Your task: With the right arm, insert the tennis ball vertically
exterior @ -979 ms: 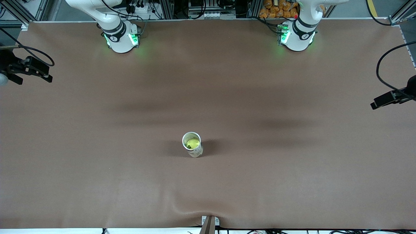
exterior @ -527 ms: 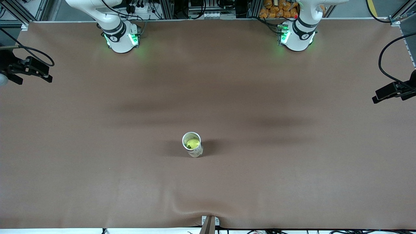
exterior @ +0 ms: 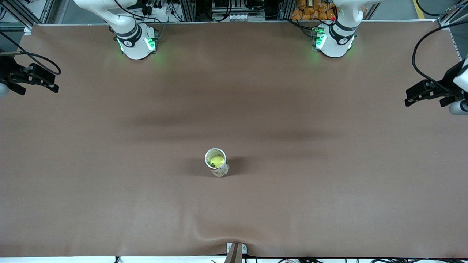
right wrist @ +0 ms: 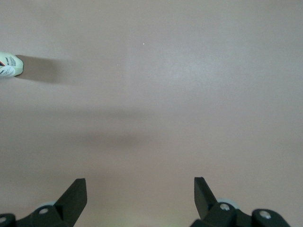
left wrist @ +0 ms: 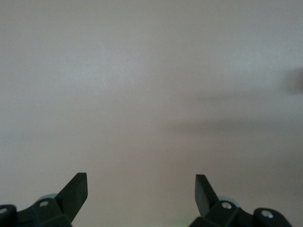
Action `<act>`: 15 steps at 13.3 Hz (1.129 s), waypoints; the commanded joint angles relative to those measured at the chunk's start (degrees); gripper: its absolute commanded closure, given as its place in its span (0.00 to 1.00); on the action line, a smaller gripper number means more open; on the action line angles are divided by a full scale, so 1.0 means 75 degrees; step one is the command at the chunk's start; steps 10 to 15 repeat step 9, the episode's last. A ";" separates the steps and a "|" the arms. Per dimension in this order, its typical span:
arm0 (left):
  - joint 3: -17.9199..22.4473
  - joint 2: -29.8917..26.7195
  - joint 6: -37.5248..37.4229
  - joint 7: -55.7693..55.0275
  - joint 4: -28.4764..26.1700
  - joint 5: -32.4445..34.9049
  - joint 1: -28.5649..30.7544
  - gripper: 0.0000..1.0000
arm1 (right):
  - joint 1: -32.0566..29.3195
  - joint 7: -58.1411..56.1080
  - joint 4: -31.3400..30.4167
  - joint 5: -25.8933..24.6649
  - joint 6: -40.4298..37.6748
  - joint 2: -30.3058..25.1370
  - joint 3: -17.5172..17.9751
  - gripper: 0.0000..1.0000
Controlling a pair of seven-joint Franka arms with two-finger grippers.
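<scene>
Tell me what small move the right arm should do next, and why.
Probably none: hold. The ball already sits inside the upright can. The right gripper is open and empty over its end of the table; the left gripper is open too.

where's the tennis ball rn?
In the front view, the tennis ball sits inside the upright can mid-table, with both pincers away at the table's ends.

A tennis ball [exterior: 217,160] sits in an upright tube [exterior: 218,165] roughly mid-table [exterior: 292,204].
</scene>
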 commanded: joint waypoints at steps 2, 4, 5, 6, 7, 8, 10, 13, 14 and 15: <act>0.0048 -0.0068 -0.0360 -0.0030 0.0227 0.0080 -0.0193 0.00 | 0.0018 -0.0082 -0.0178 0.0024 0.0047 -0.0165 -0.0038 0.00; 0.0025 -0.0056 -0.0361 -0.0194 0.0216 0.0044 -0.0182 0.00 | -0.0006 -0.0082 -0.0178 0.0012 0.0047 -0.0165 -0.0038 0.00; 0.0025 -0.0044 -0.0361 -0.0229 0.0216 0.0009 -0.0170 0.00 | -0.0006 -0.0082 -0.0166 0.0024 0.0047 -0.0165 -0.0038 0.00; 0.0036 -0.0044 -0.0361 -0.0241 0.0216 -0.0049 -0.0147 0.00 | -0.0006 -0.0082 -0.0166 0.0024 0.0047 -0.0165 -0.0026 0.00; 0.0060 -0.0032 -0.0361 -0.0241 0.0216 -0.0166 -0.0135 0.00 | -0.0018 -0.0082 -0.0166 0.0024 0.0047 -0.0154 -0.0026 0.00; 0.0060 -0.0021 -0.0361 -0.0253 0.0216 -0.0202 -0.0112 0.00 | -0.0018 -0.0082 -0.0155 0.0024 0.0047 -0.0154 -0.0026 0.00; 0.0060 -0.0021 -0.0349 -0.0300 0.0227 -0.0202 -0.0077 0.00 | -0.0006 -0.0082 -0.0154 0.0024 0.0047 -0.0154 -0.0026 0.00; 0.0060 -0.0021 -0.0349 -0.0300 0.0227 -0.0202 -0.0077 0.00 | -0.0006 -0.0082 -0.0154 0.0024 0.0047 -0.0154 -0.0026 0.00; 0.0060 -0.0021 -0.0349 -0.0300 0.0227 -0.0202 -0.0077 0.00 | -0.0006 -0.0082 -0.0154 0.0024 0.0047 -0.0154 -0.0026 0.00; 0.0060 -0.0021 -0.0349 -0.0300 0.0227 -0.0202 -0.0077 0.00 | -0.0006 -0.0082 -0.0154 0.0024 0.0047 -0.0154 -0.0026 0.00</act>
